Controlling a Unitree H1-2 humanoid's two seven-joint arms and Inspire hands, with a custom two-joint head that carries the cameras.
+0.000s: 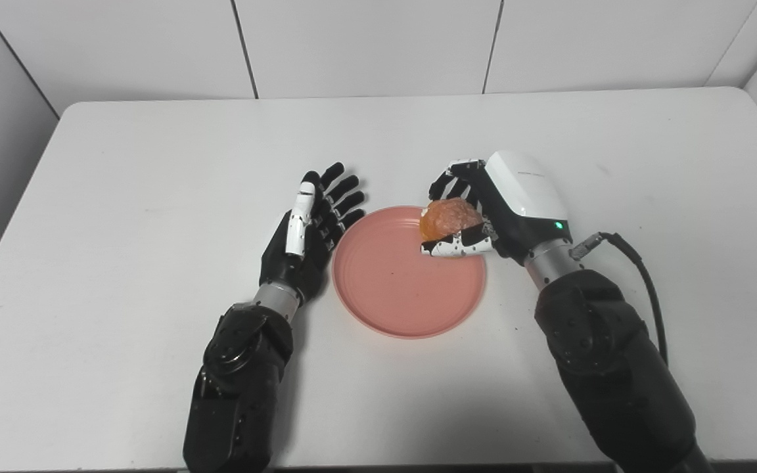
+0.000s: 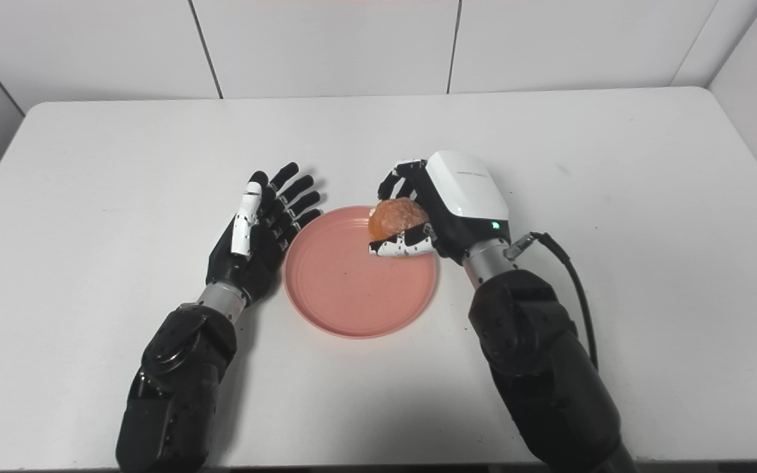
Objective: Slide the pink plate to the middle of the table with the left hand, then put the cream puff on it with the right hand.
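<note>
Plate first: your pink plate lies near the middle of the white table, and its dish floor shows bare apart from a few dark specks. You have the cream puff over the plate's far right rim, clamped in your right hand, fingers curled over its top and far side, thumb pressed under its near side. You cannot tell whether the puff touches the plate. Your left hand rests just beside the plate's left rim, fingers straight and slightly spread, holding nothing.
</note>
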